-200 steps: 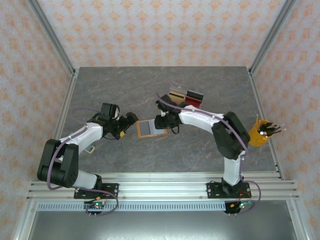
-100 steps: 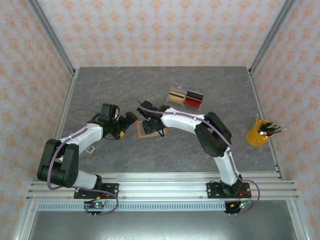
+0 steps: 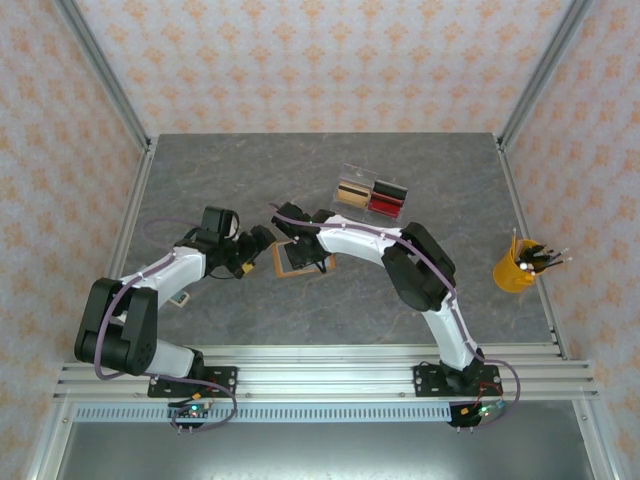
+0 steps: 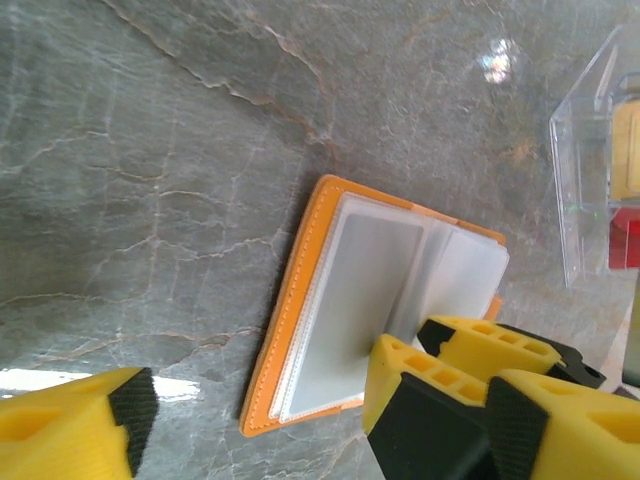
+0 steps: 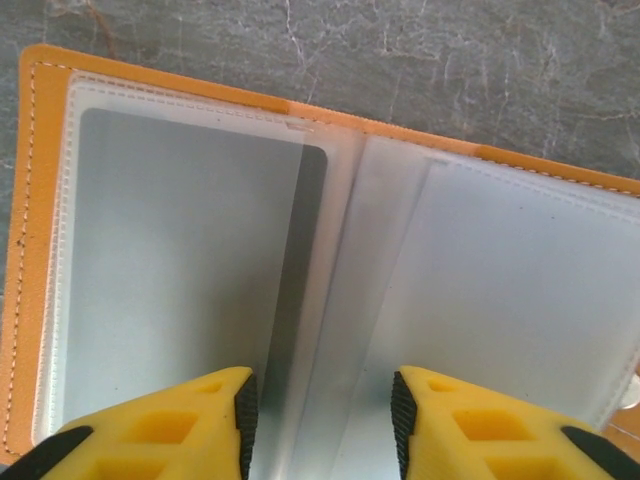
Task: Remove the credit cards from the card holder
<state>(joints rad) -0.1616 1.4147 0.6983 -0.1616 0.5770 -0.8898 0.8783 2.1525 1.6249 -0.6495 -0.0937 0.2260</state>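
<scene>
With the card holder (image 3: 300,258) open flat mid-table and a credit card (image 5: 180,280) showing in one sleeve (image 5: 70,200), the right gripper (image 5: 320,410) hangs over the fold (image 5: 345,250), jaws part-open and empty (seemingly to pinch), while the left gripper (image 4: 325,412) flanks it, spread wide

The orange card holder (image 3: 301,263) lies open near the middle of the table (image 3: 200,180). The right gripper (image 3: 286,232) hangs over its centre fold; the left gripper (image 3: 264,239) is just beside its left edge. A yellow pen cup (image 3: 516,270) stands near the right edge.
</scene>
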